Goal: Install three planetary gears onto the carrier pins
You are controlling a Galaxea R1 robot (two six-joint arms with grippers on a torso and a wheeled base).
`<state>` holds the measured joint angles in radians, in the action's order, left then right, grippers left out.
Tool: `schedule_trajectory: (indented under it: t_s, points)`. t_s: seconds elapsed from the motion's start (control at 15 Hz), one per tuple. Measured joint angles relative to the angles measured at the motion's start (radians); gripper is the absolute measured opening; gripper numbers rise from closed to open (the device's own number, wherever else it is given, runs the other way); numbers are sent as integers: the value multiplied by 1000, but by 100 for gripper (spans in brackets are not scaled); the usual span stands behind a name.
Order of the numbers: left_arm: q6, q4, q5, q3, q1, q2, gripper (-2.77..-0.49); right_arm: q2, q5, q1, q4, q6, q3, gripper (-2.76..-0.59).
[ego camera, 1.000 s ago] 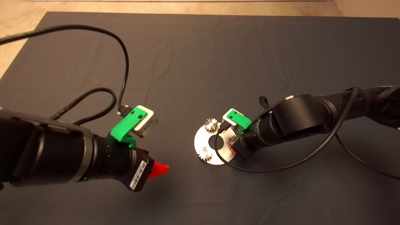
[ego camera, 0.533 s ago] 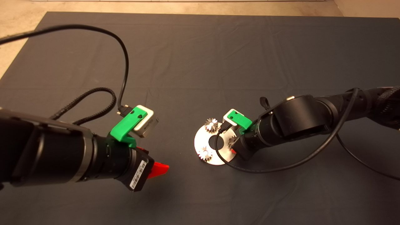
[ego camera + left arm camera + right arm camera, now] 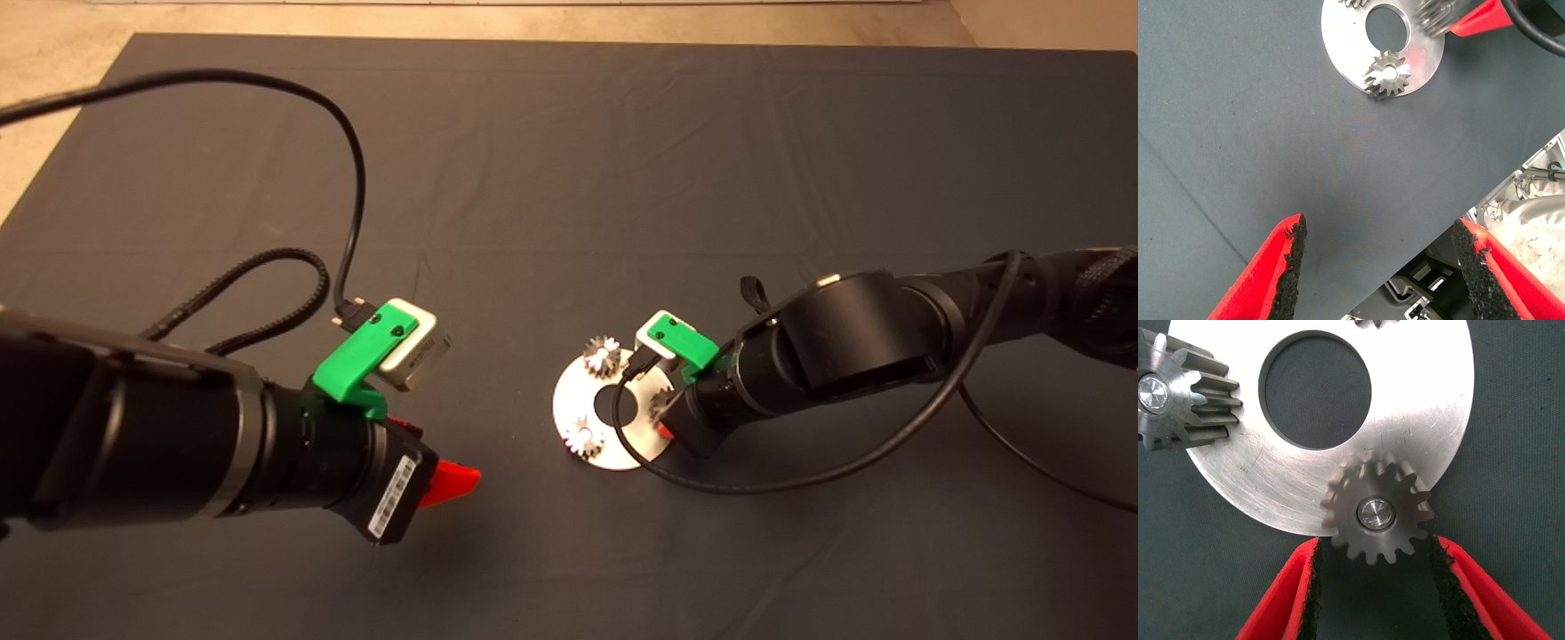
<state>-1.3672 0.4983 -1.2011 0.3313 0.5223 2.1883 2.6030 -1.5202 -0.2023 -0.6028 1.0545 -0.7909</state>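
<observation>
Steel plate (image 3: pixel 622 444) lies mid-mat, all three planetary gears on carrier pins: far gear (image 3: pixel 603 356), near-left gear (image 3: pixel 585 437), right gear (image 3: pixel 1377 513) with its pin end (image 3: pixel 1376 513) showing through the bore. Right end effector (image 3: pixel 1375 587) sits at the plate's right edge, pads flanking this gear, seemingly just clear of the teeth, holding nothing. Judgement: retreat straight back, level, without brushing teeth. Left end effector (image 3: pixel 1378 267) hovers left of plate, part open, empty.
</observation>
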Motion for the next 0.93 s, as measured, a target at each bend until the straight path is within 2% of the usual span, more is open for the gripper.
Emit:
schedule_trajectory:
  t_s: [0.2, 0.53, 0.67, 0.73, 0.8, 0.87, 0.93]
  points:
    - [0, 0, 0, 0, 0, 0, -177, -2, 0, 0, 0, 0, 4, -207]
    - [0, 0, 0, 0, 0, 0, -177, -2, 0, 0, 0, 0, 14, -207]
    - [0, 0, 0, 0, 0, 0, -177, -10, 0, -4, 0, 1, 61, -207]
    - [0, 0, 0, 0, 0, 0, -177, -19, 1, -20, 0, 11, 103, -207]
    - [0, 1, 0, 0, 0, 1, -177, -33, 1, -53, 0, 26, 133, -207]
    - [0, 0, 0, 0, 0, 1, -177, -60, 1, -111, 0, 58, 164, -207]
    - [0, 1, 0, 0, 0, 3, -177, -105, 1, -180, 0, 111, 207, -207]
